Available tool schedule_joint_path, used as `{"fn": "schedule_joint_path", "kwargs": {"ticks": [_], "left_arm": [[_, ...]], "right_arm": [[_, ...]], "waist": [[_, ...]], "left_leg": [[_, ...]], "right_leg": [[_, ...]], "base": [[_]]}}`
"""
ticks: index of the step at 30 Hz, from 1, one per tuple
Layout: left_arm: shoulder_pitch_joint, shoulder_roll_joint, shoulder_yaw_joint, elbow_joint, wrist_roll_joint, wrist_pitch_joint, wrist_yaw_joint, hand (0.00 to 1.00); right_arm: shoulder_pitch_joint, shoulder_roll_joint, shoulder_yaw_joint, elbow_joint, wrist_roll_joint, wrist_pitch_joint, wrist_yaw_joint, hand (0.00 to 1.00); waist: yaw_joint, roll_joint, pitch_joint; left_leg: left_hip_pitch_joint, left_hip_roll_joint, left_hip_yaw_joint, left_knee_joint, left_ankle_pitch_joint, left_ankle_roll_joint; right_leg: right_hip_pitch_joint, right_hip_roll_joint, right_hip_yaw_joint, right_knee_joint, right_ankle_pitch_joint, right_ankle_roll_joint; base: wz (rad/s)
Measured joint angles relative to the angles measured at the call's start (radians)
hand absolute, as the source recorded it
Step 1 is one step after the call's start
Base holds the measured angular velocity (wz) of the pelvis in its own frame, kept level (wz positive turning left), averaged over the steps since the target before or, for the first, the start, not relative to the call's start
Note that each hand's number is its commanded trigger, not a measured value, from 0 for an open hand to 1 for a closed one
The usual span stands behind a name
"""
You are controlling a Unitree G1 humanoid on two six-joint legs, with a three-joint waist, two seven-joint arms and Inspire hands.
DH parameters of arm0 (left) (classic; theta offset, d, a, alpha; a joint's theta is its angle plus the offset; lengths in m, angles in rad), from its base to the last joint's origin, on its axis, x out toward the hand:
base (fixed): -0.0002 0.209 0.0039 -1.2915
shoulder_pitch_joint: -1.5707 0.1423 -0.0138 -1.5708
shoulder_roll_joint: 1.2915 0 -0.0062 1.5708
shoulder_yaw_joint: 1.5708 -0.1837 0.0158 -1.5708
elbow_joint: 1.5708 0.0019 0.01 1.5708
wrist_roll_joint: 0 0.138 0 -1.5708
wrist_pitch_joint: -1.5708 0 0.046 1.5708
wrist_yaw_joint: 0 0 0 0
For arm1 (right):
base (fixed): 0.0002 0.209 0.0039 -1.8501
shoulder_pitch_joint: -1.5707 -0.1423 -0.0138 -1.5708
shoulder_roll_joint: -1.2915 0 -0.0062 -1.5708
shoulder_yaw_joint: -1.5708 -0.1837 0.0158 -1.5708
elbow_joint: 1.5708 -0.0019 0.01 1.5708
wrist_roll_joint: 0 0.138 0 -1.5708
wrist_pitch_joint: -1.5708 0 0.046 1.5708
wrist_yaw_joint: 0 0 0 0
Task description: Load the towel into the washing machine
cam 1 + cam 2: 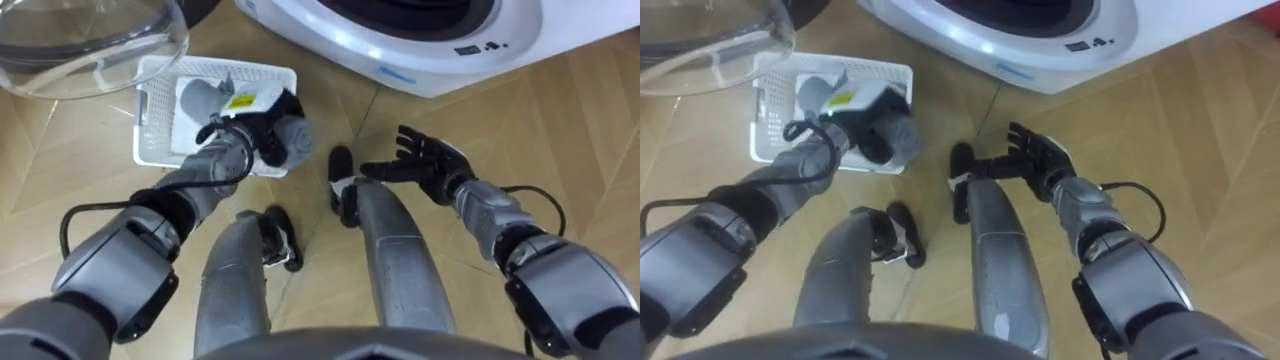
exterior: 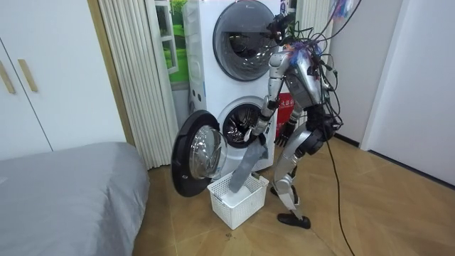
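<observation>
A grey towel [image 1: 293, 140] is bunched in my left hand [image 1: 262, 118], whose fingers are curled round it above the white laundry basket [image 1: 152, 120]. In the room view the towel [image 2: 249, 165] hangs from that hand down into the basket [image 2: 238, 203], with its lower end still inside. The washing machine [image 1: 400, 55] is just ahead, and its round door [image 2: 197, 153] stands swung open on the room view's left. My right hand [image 1: 428, 160] is held open in front of the machine, holding nothing.
The glass door bowl [image 1: 90, 45] juts out over the basket at upper left. A second machine [image 2: 245, 32] is stacked on top. I stand on the wooden floor [image 1: 590, 140] close to the machine. A grey bed [image 2: 64, 192] lies at the room view's left.
</observation>
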Motion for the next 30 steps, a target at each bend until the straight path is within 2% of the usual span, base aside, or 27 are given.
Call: {"fn": "schedule_joint_path", "kwargs": {"ticks": [1,3,6,8,9,11,13,15,16,18,25,28,29,30], "left_arm": [[0.001,-0.004,0.007,-0.011,-0.043,-0.002,-0.016,1.0],[0.006,-0.026,0.015,-0.05,-0.209,-0.004,-0.081,1.0],[0.041,-0.05,0.016,-0.118,-0.412,-0.004,-0.178,1.0],[0.071,-0.058,0.016,-0.149,-0.53,-0.003,-0.249,1.0],[0.082,-0.064,0.016,-0.154,-0.588,-0.003,-0.292,1.0],[0.091,-0.068,0.015,-0.159,-0.676,0.0,-0.349,1.0],[0.107,-0.07,0.015,-0.198,-0.774,0.004,-0.413,1.0],[0.108,-0.085,0.016,-0.203,-0.846,0.007,-0.458,1.0],[0.112,-0.098,0.013,-0.205,-0.903,0.014,-0.483,1.0],[0.126,-0.11,0.009,-0.22,-0.981,0.032,-0.502,1.0],[0.155,-0.115,0.021,-0.261,-1.177,0.102,-0.556,1.0],[0.165,-0.115,0.028,-0.281,-1.229,0.107,-0.567,1.0],[0.166,-0.117,0.031,-0.281,-1.255,0.108,-0.578,1.0],[0.167,-0.117,0.033,-0.281,-1.293,0.115,-0.584,1.0]], "right_arm": [[0.0,0.002,0.0,-0.001,-0.014,0.0,0.0,0.0],[-0.001,0.006,0.006,-0.001,-0.038,0.0,-0.001,0.0],[-0.001,0.017,0.006,-0.003,-0.04,0.001,-0.013,0.0],[0.002,0.027,0.001,-0.008,-0.053,0.0,-0.021,0.0],[0.008,0.033,-0.002,-0.008,-0.068,0.0,-0.022,0.0],[0.014,0.042,-0.001,-0.008,-0.091,0.001,-0.019,0.0],[0.019,0.056,-0.004,-0.009,-0.115,0.001,-0.019,0.0],[0.022,0.064,-0.009,-0.011,-0.116,0.001,-0.019,0.0],[0.023,0.072,-0.02,-0.011,-0.116,0.003,-0.018,0.0],[0.024,0.076,-0.029,-0.011,-0.112,0.003,-0.018,0.0],[0.074,0.083,-0.068,-0.055,-0.118,0.024,-0.039,0.0],[0.073,0.088,-0.103,-0.055,-0.127,0.024,-0.041,0.0],[0.073,0.089,-0.116,-0.055,-0.127,0.024,-0.041,0.42],[0.073,0.089,-0.118,-0.055,-0.127,0.024,-0.042,0.6]], "waist": [[0.0,0.0,0.0],[0.012,0.0,-0.0003],[0.031,-0.001,-0.0012],[0.029,-0.002,-0.0062],[0.031,-0.007,-0.0134],[0.028,-0.013,-0.0181],[0.028,-0.023,-0.0269],[0.028,-0.025,-0.0286],[0.032,-0.032,-0.0354],[0.032,-0.039,-0.0397],[0.032,-0.039,-0.04],[0.033,-0.039,-0.0401],[0.035,-0.039,-0.0401],[0.039,-0.039,-0.0402]], "left_leg": [[0.0,-0.003,-0.005,-0.002,0.003,-0.002],[-0.001,-0.007,-0.017,-0.008,0.012,-0.007],[-0.002,-0.011,-0.022,-0.009,0.016,-0.011],[-0.001,-0.012,-0.024,-0.012,0.02,-0.01],[0.002,-0.013,-0.024,-0.015,0.021,-0.01],[0.015,-0.013,-0.03,-0.015,0.021,-0.01],[0.024,-0.013,-0.037,-0.012,0.022,-0.011],[0.033,-0.014,-0.051,-0.011,0.023,-0.012],[0.033,-0.013,-0.052,-0.012,0.024,-0.012],[0.033,-0.013,-0.052,-0.012,0.024,-0.012],[0.034,-0.01,-0.068,-0.02,0.025,-0.014],[0.034,-0.01,-0.073,-0.025,0.026,-0.015],[0.037,-0.011,-0.075,-0.03,0.029,-0.016],[0.042,-0.012,-0.076,-0.033,0.029,-0.016]], "right_leg": [[0.001,-0.003,-0.004,-0.001,0.0,-0.001],[0.005,-0.01,-0.017,-0.001,-0.001,-0.007],[0.004,-0.012,-0.019,0.002,-0.001,-0.009],[0.009,-0.014,-0.023,-0.002,0.0,-0.01],[0.011,-0.015,-0.024,-0.003,0.0,-0.01],[0.028,-0.017,-0.03,-0.003,-0.001,-0.012],[0.043,-0.018,-0.039,-0.005,-0.002,-0.012],[0.063,-0.02,-0.052,-0.015,-0.002,-0.013],[0.066,-0.02,-0.055,-0.02,0.0,-0.014],[0.067,-0.02,-0.056,-0.022,0.001,-0.014],[0.08,-0.02,-0.076,-0.039,0.003,-0.015],[0.085,-0.019,-0.082,-0.046,0.002,-0.015],[0.088,-0.019,-0.084,-0.052,0.003,-0.015],[0.093,-0.019,-0.085,-0.054,0.003,-0.015]], "base": [[0.24],[0.2],[0.06],[0.07],[0.0],[0.07],[0.1],[0.12],[0.08],[0.0],[0.03],[0.04],[0.03],[0.0]]}}
